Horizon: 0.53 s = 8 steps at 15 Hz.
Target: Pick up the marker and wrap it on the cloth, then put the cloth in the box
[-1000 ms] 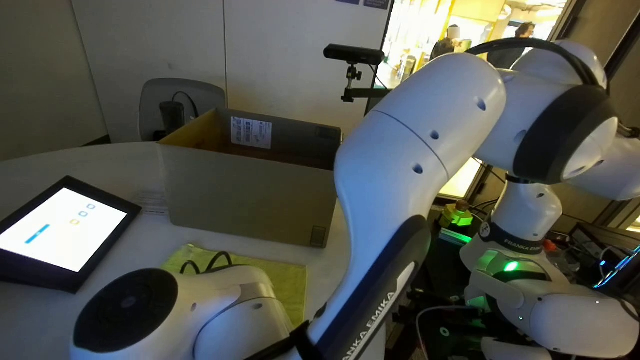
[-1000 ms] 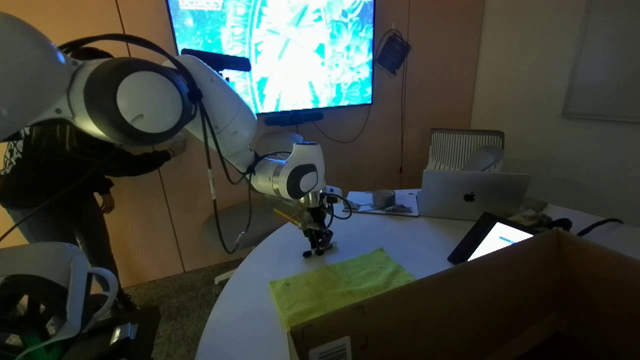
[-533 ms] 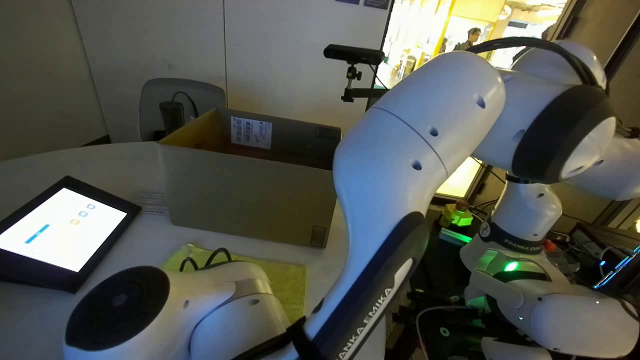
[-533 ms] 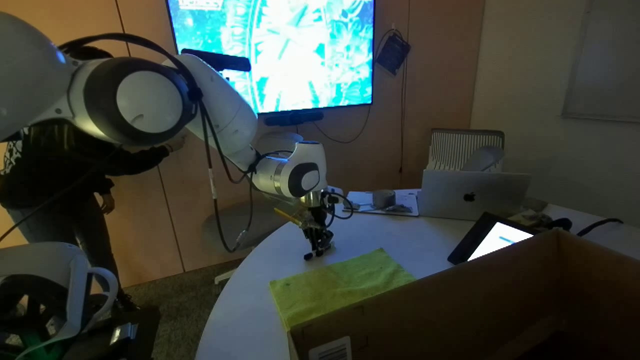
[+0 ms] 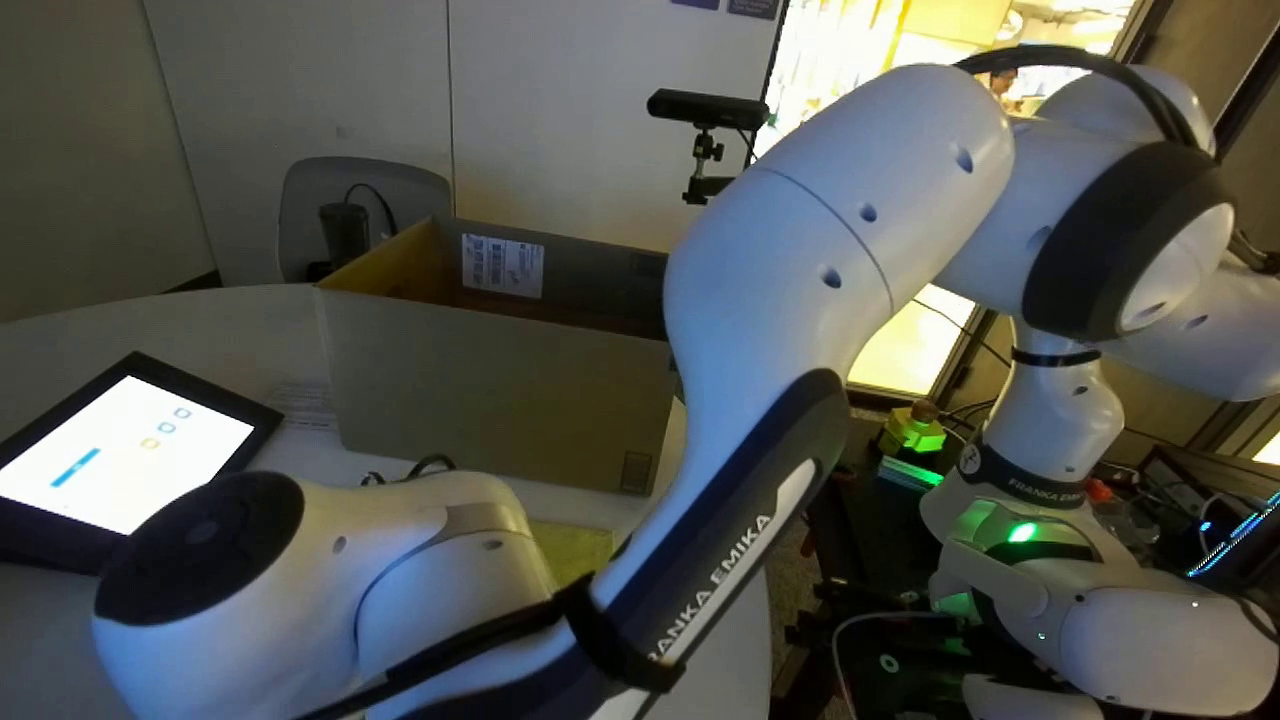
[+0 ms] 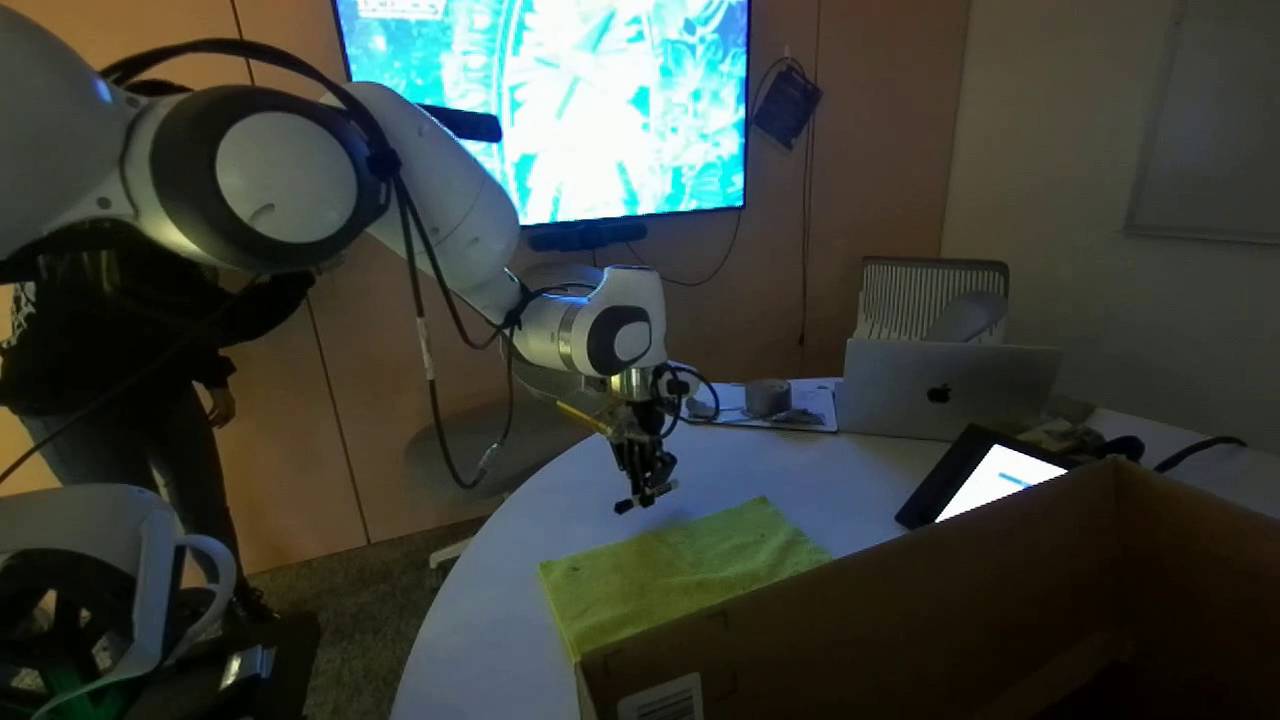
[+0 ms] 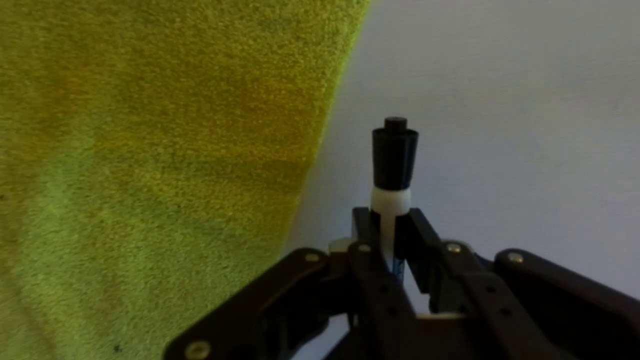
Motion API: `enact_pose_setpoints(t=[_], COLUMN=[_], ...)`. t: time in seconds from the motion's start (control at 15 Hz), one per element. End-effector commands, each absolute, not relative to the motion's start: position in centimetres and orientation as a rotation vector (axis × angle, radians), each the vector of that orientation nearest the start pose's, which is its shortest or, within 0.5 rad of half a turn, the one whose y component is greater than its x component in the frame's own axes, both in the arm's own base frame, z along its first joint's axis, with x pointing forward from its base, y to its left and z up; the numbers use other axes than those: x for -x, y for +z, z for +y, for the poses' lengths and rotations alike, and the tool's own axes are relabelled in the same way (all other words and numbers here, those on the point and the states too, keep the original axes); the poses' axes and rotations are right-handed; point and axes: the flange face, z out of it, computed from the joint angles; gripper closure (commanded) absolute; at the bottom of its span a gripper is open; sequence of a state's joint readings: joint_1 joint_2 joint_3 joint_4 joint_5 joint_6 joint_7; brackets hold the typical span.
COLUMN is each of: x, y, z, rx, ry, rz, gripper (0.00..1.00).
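The gripper (image 7: 390,214) pinches the marker (image 7: 394,160) over open table (image 7: 515,130) beside the cloth's (image 7: 165,165) edge.

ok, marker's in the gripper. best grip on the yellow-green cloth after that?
Probably pinch the yellow-green cloth from above, just inside the edge beside the gripper, once the marker is released: the cloth lies nearly flat, that edge is exposed, and the cardboard box stands along the opposite side.
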<state>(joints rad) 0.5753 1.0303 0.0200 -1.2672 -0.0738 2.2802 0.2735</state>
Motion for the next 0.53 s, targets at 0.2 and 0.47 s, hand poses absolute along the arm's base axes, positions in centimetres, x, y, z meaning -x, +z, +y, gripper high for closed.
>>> enact_pose_setpoints(t=[0.2,0.47], x=[-63.1,-62.9], y=[17.3,16.7], z=[34.1,28.8], rx=[3.169,3.206], ry=[0.032,0.091], rz=[-0.425,-0.314], gripper=[0.94,0.94])
